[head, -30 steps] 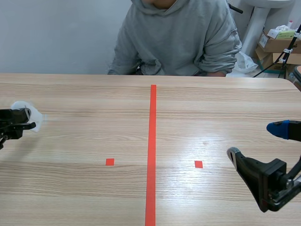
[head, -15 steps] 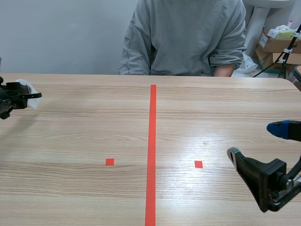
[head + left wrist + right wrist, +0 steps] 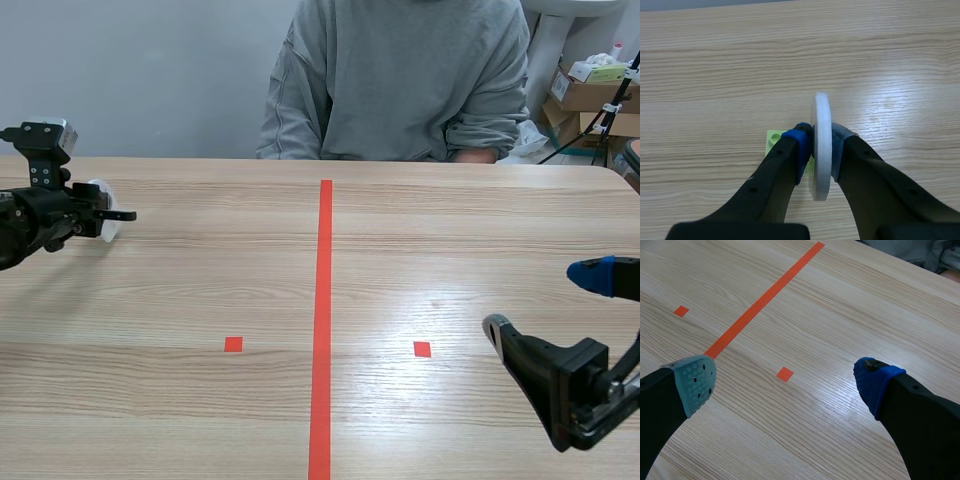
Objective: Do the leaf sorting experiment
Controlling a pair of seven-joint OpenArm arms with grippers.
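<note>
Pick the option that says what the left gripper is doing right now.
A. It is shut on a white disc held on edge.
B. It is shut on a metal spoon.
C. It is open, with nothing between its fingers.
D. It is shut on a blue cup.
A: the left wrist view shows the left gripper with its two pads pressed against the flat faces of a white disc, which stands on edge between them.

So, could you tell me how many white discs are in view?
1. The white disc stands on edge, pinched between the fingers of the left gripper, over the table's left side. No other shows.
</note>
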